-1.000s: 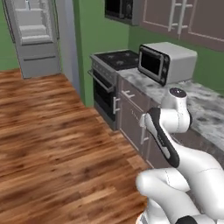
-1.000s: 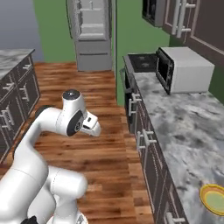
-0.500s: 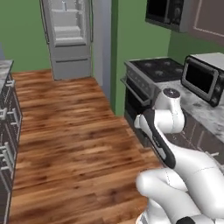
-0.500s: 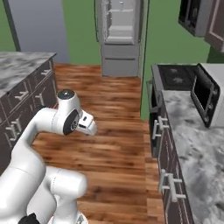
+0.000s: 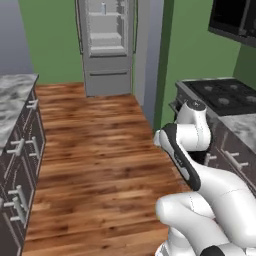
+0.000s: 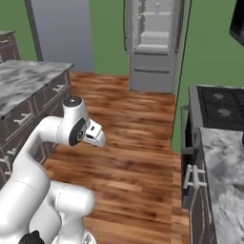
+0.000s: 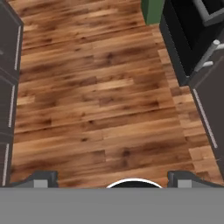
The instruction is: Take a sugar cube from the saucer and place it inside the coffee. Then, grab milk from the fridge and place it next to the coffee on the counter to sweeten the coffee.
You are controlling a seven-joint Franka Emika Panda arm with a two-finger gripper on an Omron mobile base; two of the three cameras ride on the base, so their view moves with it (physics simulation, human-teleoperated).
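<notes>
My gripper [image 7: 111,178] is spread wide, nothing between the fingertips [image 7: 40,178]; in the hand view they sit far apart at the bottom, pointing down at bare wood floor [image 7: 100,96]. In the right base view the hand end of my arm [image 6: 94,135] is held well above the floor, tucked in close to the base.

The fridge [image 5: 107,45] is straight ahead at the far end of the room, upper section open, white inner shelves visible, wide bottom drawer shut. In the right base view the same fridge [image 6: 155,45] stands far, right of centre. The milk [image 5: 104,8] is a small pale carton on the top shelf, upright as far as I can tell; it also shows in the right base view [image 6: 157,6], too small for detail.

Marbled counter [image 5: 12,97] over dark drawers with silver bar handles runs along the left side; from the right base view it is the slab at left [image 6: 28,78]. A second stretch of counter [image 6: 224,167] sits near right, next to the stove [image 5: 225,95] with black burners. A dark oven front [image 7: 186,39] with a bar handle shows at the right edge of the hand view, drawer fronts [image 7: 8,65] at the left edge.

Green wall [image 5: 50,45] behind and beside the fridge.
</notes>
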